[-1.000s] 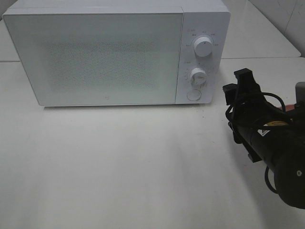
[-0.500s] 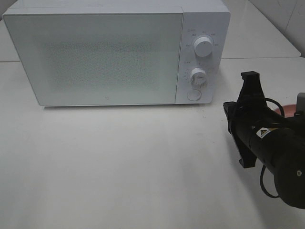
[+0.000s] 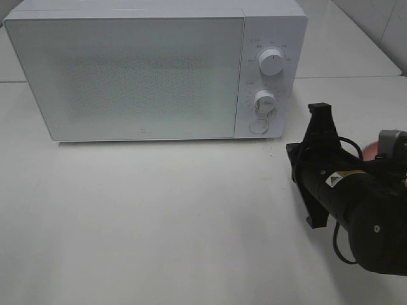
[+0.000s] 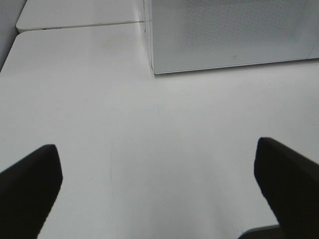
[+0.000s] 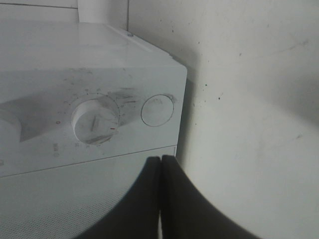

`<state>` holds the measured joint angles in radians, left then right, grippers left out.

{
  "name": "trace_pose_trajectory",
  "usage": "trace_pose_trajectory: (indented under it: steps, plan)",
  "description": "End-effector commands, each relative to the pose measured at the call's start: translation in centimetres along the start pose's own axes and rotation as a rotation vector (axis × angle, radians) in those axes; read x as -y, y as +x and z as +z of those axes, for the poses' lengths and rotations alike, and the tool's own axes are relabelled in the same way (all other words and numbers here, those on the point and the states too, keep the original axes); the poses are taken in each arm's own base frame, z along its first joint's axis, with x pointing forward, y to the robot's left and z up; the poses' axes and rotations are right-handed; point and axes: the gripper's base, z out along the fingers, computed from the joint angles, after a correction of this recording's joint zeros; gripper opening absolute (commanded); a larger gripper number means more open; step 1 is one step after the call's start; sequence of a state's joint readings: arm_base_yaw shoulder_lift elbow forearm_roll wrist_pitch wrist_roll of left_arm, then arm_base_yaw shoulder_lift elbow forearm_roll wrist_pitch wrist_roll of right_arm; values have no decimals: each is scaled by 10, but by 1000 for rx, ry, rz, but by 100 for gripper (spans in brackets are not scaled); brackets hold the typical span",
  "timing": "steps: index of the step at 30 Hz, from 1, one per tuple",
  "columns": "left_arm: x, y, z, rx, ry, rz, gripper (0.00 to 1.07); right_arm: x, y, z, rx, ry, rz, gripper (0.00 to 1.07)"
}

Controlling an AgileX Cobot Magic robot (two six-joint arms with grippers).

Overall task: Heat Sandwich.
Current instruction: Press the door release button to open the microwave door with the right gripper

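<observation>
Since my right fingers point(image 5: 142, 199) are clenched, my left fingers point(image 4: 30, 184) released, aiming askew may nudge the dial point(image 5: 95, 119), not the button point(image 5: 157, 110).

Soft, even light leaves the white worktop point(image 3: 159, 216) washed-out and low in contrast. A broad grey shadow lies on it beside the black right claw point(image 5: 160, 162), whose pressed-together fingers look blurred. The spread dark fingers of the left claw point(image 4: 155, 149) are soft-edged too.

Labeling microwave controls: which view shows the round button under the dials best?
Right wrist: the round button is close, large and unblocked, next to a dial. Exterior high shows it small on the microwave panel. Left wrist shows only part of the door, no button.
</observation>
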<state>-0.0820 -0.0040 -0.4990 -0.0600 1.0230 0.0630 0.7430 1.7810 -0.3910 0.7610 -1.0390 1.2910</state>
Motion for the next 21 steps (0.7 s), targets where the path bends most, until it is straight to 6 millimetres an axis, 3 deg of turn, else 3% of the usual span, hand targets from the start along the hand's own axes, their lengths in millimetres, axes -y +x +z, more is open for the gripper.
trace_pose_trajectory:
  steps: [1,9,21]
  plan:
    - [0,0,-5,37,1,5,103,0,10,9,-34,-7,-2,1]
    - [0,0,-5,37,1,5,103,-4,14,44,-72,-25,19,0]
    - [0,0,-5,37,1,5,103,-9,12,79,-79,-8,61,0]
